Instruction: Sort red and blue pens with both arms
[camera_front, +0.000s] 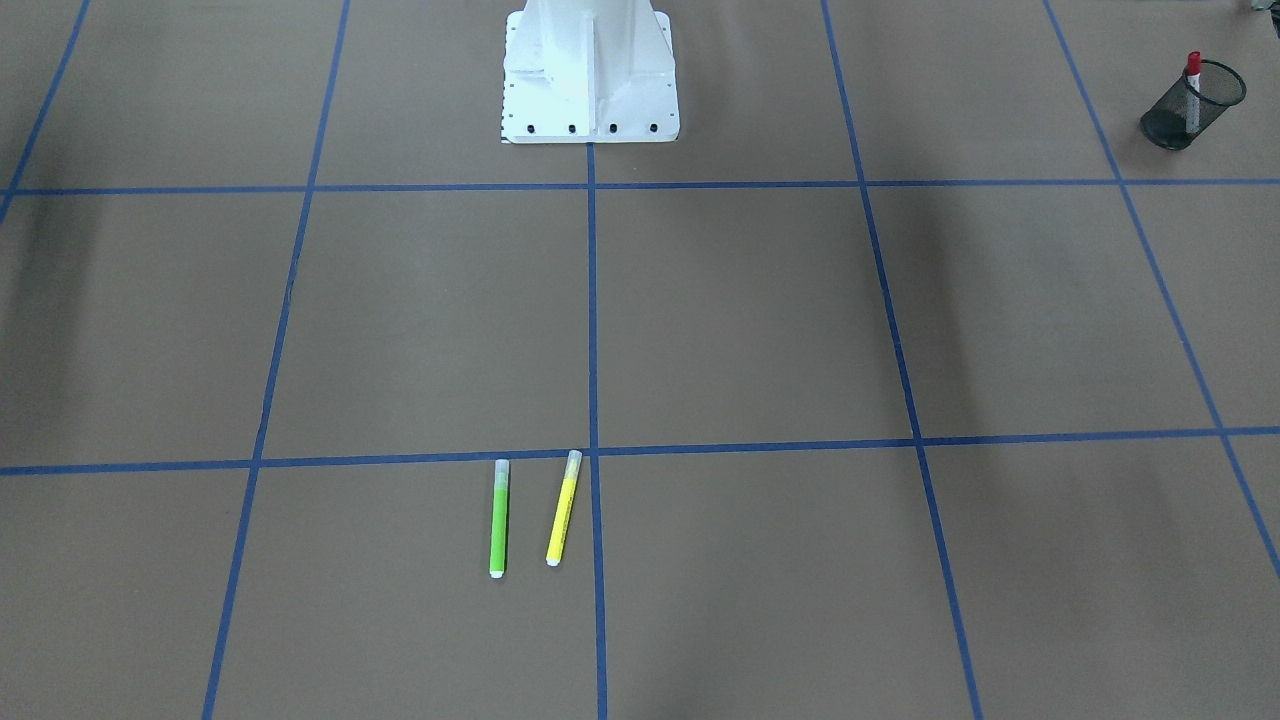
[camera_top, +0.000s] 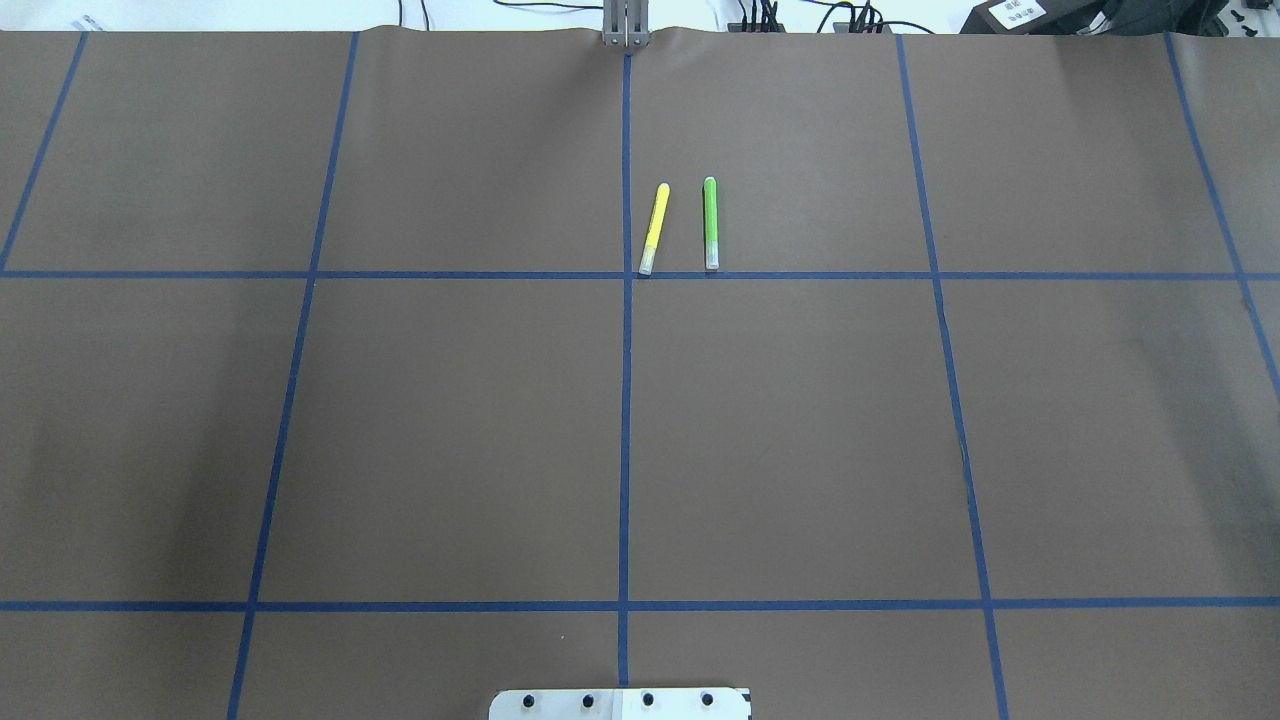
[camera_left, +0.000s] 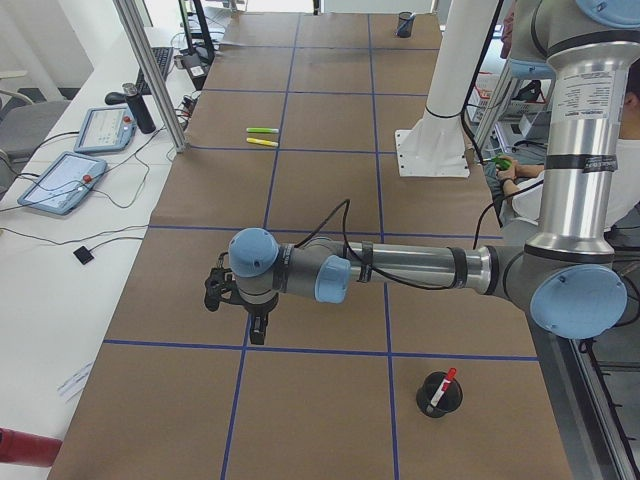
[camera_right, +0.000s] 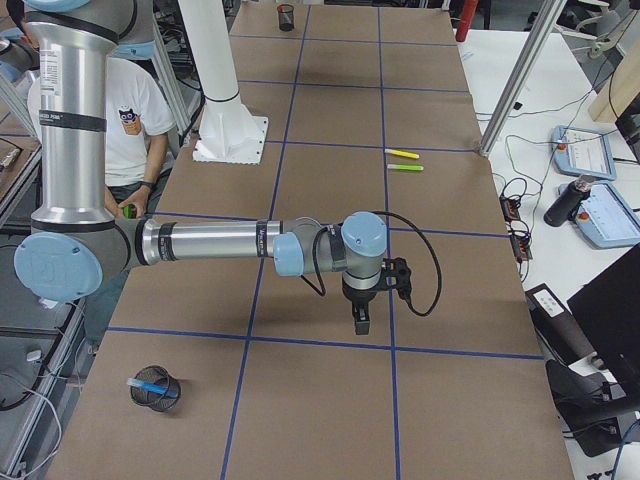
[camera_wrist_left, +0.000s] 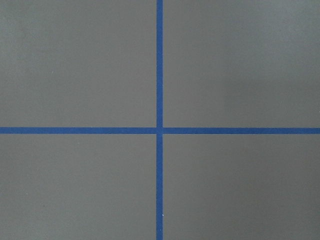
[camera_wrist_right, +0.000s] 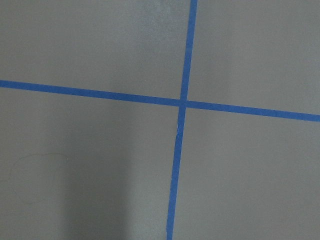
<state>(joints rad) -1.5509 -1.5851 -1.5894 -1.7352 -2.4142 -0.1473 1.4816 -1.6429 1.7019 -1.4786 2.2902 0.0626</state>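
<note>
The red pen (camera_front: 1193, 75) stands in a black mesh cup (camera_front: 1190, 108) at the table's end on my left, and it shows again as the red pen (camera_left: 447, 381) in the cup (camera_left: 438, 395) in the exterior left view. The blue pen (camera_right: 145, 382) lies tilted in another mesh cup (camera_right: 155, 392) at my right end. My left gripper (camera_left: 257, 335) hangs fingers-down over a tape crossing, well away from its cup. My right gripper (camera_right: 360, 325) hangs likewise over bare paper. I cannot tell whether either is open or shut. Both wrist views show only brown paper and blue tape.
A green highlighter (camera_top: 710, 222) and a yellow highlighter (camera_top: 654, 228) lie side by side at the far middle of the table. The white pedestal (camera_front: 590, 70) stands at the near middle edge. A seated person (camera_right: 140, 110) is beside the pedestal. Tablets and cables lie beyond the far edge.
</note>
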